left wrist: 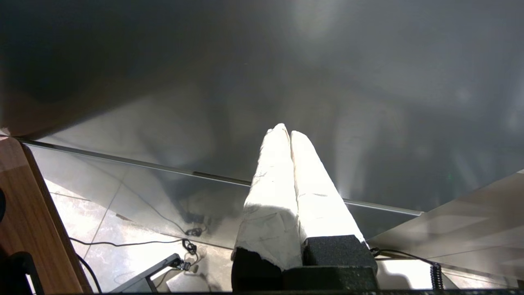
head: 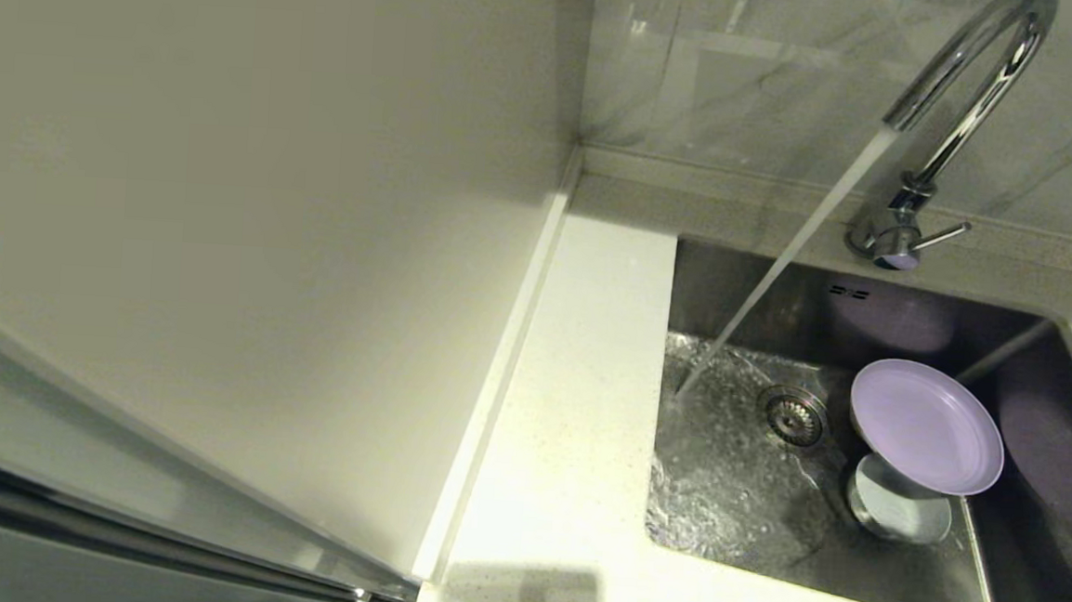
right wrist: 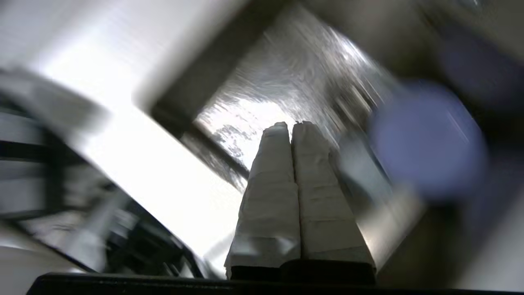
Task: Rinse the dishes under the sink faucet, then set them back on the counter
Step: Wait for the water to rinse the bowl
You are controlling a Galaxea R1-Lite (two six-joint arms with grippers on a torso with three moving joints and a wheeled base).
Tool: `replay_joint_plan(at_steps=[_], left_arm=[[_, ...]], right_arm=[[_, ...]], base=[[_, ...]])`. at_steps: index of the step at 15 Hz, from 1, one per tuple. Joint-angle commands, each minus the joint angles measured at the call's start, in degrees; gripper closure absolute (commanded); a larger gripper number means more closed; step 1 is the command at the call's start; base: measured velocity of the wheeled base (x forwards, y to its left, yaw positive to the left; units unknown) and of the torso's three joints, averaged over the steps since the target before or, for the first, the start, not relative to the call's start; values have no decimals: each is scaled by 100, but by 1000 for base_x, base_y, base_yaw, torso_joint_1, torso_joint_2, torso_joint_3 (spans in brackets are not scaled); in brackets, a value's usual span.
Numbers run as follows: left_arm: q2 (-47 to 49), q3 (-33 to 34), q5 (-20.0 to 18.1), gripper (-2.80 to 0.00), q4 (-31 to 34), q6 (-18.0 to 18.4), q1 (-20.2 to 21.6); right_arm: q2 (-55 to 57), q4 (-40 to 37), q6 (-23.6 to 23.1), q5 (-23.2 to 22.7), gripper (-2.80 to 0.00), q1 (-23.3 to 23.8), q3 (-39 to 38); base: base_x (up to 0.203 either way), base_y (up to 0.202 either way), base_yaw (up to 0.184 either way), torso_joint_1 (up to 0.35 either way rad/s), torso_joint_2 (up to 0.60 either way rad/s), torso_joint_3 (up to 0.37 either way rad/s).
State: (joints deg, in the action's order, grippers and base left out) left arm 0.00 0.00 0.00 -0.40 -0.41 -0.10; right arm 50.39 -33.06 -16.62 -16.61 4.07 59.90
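Landmark: sink (head: 760,287), rectangular steel basin, drain strainer (head: 791,414) mid-floor, overflow slots on back wall. Set into white speckled counter (head: 575,415), which runs along sink's left and front edges. Chrome gooseneck faucet (head: 952,122) behind sink's back edge, lever pointing right, running: stream lands on sink floor left of strainer, water pooling there. Lilac plate (head: 927,425) inside sink, right of strainer, tilted, propped on bowl. Pale blue-white bowl (head: 895,509) on sink floor, under plate's front rim. Pink cup not visible.
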Motion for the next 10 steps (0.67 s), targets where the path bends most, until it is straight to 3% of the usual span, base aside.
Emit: replay_joint_plan(at_steps=[1, 4, 6, 10], left_arm=[[0, 18, 0, 0, -4, -2, 1], [0, 18, 0, 0, -4, -2, 1], [0, 18, 0, 0, -4, -2, 1], [0, 18, 0, 0, -4, -2, 1]], right_arm=[[-1397, -557, 73, 3021, 0, -105, -734], [-2684, -528, 484, 3587, 0, -123, -1917], [-3341, -443, 1052, 3908, 0, -48, -2627], [-3405, -343, 1345, 6075, 0, -13, -3469]], base=[[0, 0, 0, 0, 0, 0], [0, 0, 0, 0, 0, 0], [0, 0, 0, 0, 0, 0], [0, 0, 0, 0, 0, 0]])
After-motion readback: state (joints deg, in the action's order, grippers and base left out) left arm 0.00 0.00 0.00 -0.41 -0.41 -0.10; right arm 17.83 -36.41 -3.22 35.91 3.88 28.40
